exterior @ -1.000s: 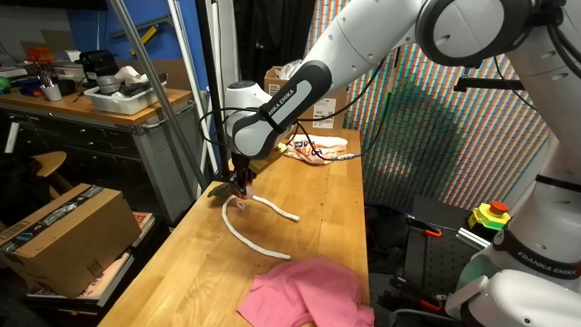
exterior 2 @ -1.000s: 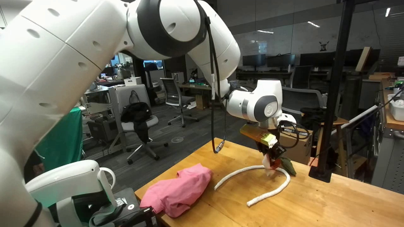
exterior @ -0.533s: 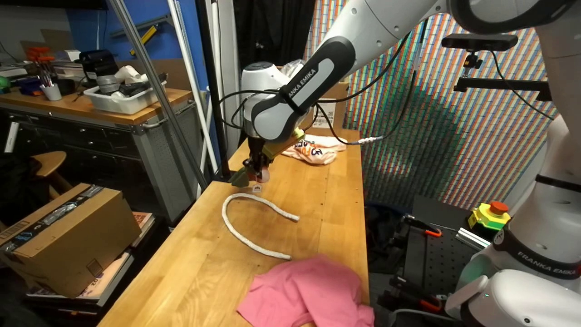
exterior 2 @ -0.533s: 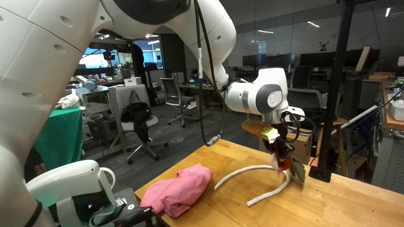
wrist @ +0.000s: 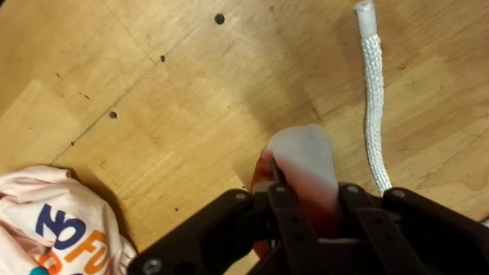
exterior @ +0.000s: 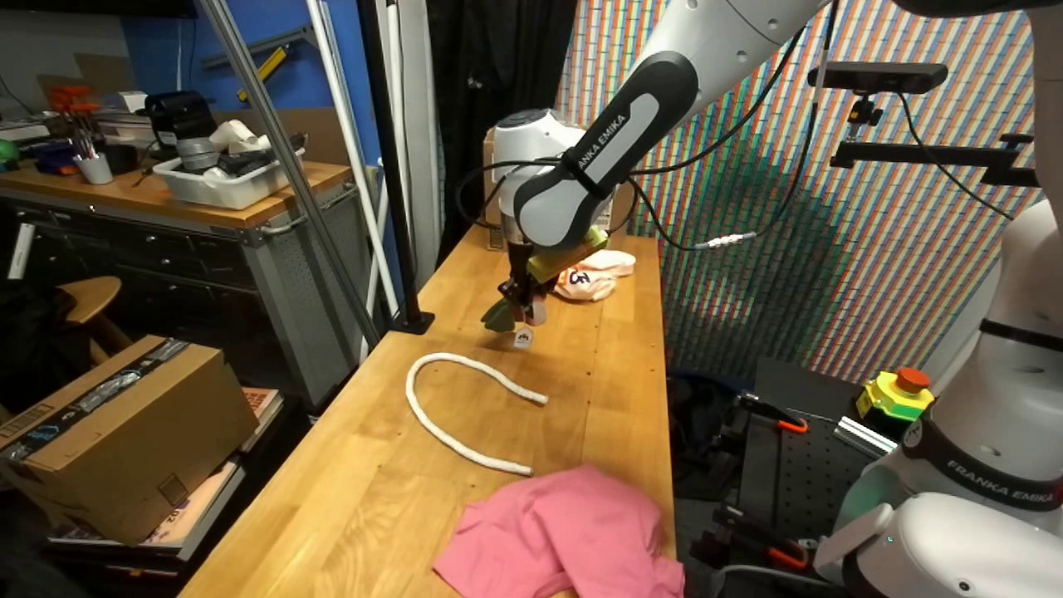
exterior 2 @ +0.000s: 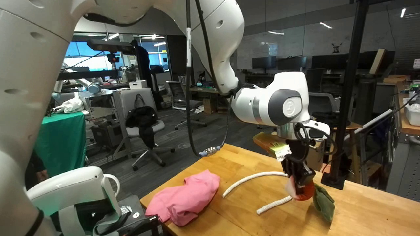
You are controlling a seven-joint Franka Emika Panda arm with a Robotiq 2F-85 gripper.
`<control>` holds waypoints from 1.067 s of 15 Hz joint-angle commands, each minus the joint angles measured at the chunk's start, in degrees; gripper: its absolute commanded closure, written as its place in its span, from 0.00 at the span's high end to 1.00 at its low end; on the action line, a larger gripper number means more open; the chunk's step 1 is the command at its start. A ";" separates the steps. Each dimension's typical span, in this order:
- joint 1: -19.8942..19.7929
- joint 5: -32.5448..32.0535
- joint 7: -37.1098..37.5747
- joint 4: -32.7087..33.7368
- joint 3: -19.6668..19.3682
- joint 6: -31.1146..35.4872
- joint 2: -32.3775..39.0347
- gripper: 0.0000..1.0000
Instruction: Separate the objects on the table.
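My gripper (exterior: pixel 528 309) is shut on a soft red-and-white item with a green part; the green part shows in both exterior views (exterior: pixel 500 316) (exterior 2: pixel 324 204). The item's pale end (wrist: pixel 303 147) sticks out past the fingers in the wrist view, and a small white tag (exterior: pixel 522 336) hangs below it. The item is held above the table (exterior: pixel 349 498). The white cord (exterior: pixel 482 458) lies in an open loop on the table; one end shows in the wrist view (wrist: pixel 374 95). The pink cloth (exterior: pixel 565 531) lies bunched at the near end. The printed pale cloth (exterior: pixel 594 278) lies beyond the gripper.
A cardboard box (exterior: pixel 619 208) stands at the far end of the table. A black post (exterior: pixel 399 208) is fixed at the table's edge, with its base also in an exterior view (exterior 2: pixel 333 181). Another cardboard box (exterior: pixel 129 440) stands beside the table. A cable (exterior 2: pixel 188 98) hangs from the arm.
My gripper has lifted the red-and-green item and carried it away from the cord, to the right in both exterior views and nearer the printed cloth. The cord and the cloths have not moved.
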 commanded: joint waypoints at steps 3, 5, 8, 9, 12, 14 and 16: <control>-0.05 -2.39 5.15 -6.00 -1.70 -1.42 -3.75 0.05; -0.44 -2.41 6.13 -7.12 -1.89 -2.19 -3.97 0.05; -0.56 -1.62 6.70 -9.46 -1.06 -1.93 -3.58 0.05; -0.55 -1.46 6.84 -9.88 -0.83 -1.97 -3.25 0.05; -0.55 -0.88 6.99 -11.47 0.18 -2.31 -3.05 0.06; -0.45 -0.62 7.25 -12.11 0.79 -2.51 -2.84 0.43; -0.41 -0.38 7.36 -12.93 1.34 -2.53 -2.94 0.50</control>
